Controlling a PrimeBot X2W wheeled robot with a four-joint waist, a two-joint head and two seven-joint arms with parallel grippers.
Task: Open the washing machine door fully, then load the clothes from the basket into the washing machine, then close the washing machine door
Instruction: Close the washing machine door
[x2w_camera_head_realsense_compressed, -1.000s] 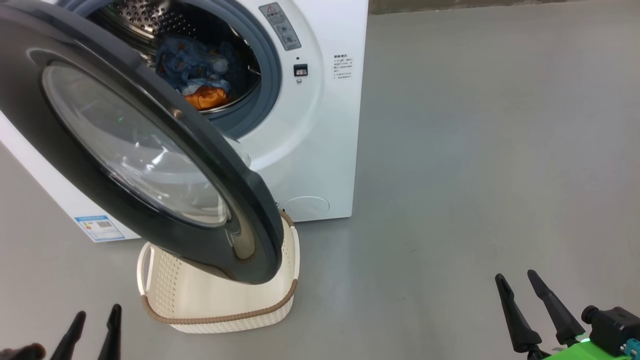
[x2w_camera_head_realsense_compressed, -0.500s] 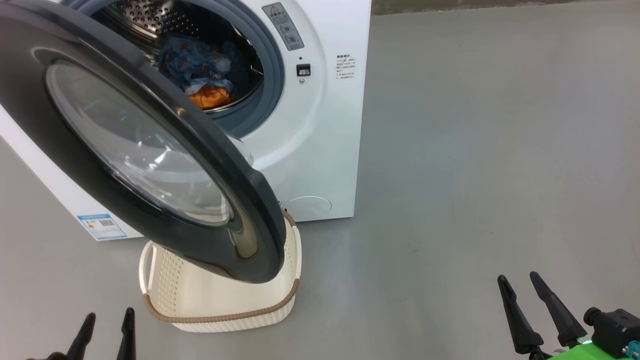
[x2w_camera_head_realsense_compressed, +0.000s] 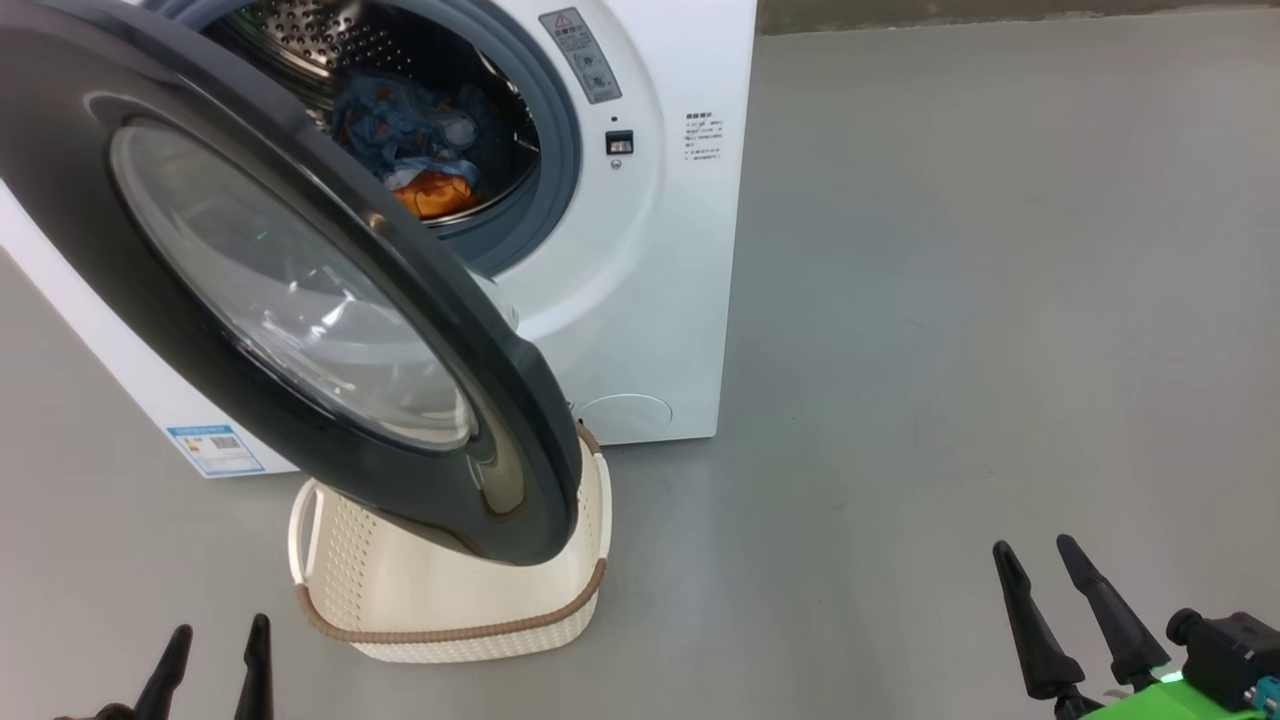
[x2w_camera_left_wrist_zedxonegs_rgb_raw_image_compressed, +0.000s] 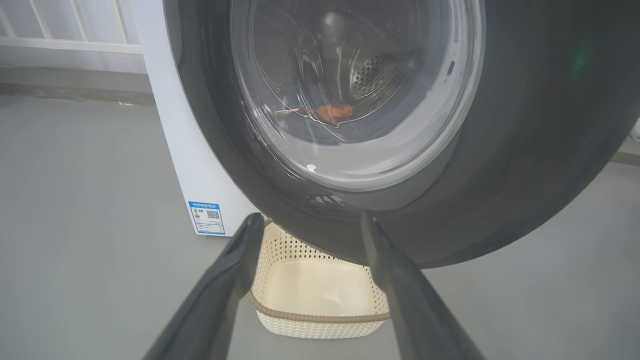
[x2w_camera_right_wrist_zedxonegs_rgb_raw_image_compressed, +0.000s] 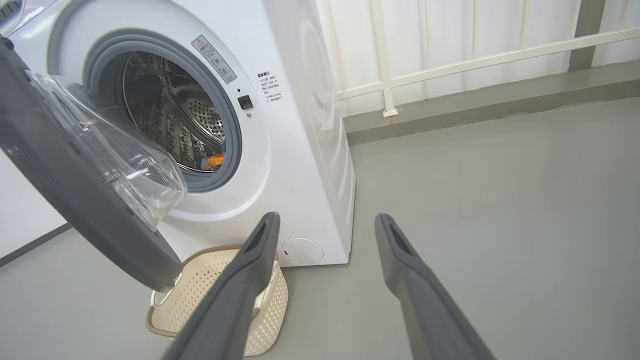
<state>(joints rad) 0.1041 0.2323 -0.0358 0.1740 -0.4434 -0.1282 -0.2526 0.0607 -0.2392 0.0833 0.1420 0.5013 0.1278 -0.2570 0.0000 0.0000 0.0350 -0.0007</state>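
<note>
One blue sticker (x2w_camera_head_realsense_compressed: 215, 450), print illegible, marks the washing machine (x2w_camera_head_realsense_compressed: 660, 300).

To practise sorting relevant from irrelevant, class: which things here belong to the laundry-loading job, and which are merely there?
Belongs to the job: washing machine, washing machine door, clothes in the drum, basket, left gripper, right gripper.

Merely there: blue label sticker, white railing, grey floor.
</note>
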